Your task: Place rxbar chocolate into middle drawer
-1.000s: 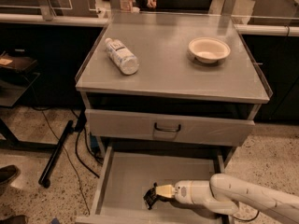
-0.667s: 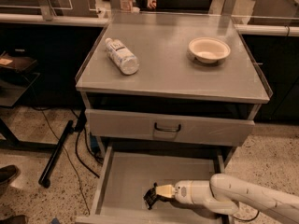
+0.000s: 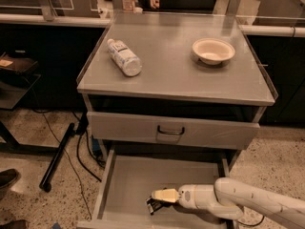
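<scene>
The middle drawer is pulled open below the cabinet, a wide shallow grey tray with a bare floor. My gripper reaches in from the right, low over the drawer's front centre. Its pale fingers are open over the rxbar chocolate, a small dark bar at the fingertips. The bar sits on the drawer floor.
A closed grey drawer front with a dark loop handle is above the open drawer. On the cabinet top lie a clear water bottle at the left and a pale bowl at the right. Cables and a black pole lie on the floor to the left.
</scene>
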`<state>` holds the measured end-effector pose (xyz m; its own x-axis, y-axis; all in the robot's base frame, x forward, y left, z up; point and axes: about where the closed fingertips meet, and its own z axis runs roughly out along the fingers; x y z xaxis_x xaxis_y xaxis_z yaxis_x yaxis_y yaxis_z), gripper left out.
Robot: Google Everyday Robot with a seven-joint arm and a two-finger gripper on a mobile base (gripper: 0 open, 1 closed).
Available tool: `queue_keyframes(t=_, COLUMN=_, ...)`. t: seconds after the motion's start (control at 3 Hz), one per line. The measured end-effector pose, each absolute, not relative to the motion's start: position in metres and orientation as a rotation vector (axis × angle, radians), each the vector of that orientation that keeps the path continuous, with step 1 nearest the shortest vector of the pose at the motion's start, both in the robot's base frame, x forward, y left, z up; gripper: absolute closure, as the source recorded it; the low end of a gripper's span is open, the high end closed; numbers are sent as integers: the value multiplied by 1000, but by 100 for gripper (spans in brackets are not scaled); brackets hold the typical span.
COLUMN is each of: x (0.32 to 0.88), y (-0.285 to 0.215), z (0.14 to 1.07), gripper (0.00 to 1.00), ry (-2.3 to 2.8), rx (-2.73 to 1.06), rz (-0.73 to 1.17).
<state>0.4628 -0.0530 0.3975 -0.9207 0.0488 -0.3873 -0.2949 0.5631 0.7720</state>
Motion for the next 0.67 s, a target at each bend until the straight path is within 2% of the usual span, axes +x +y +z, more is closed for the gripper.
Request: queue_keyframes(t=0.67, x=463, y=-53, z=397, gripper=0, ry=2434, rx=-201, rz=1301)
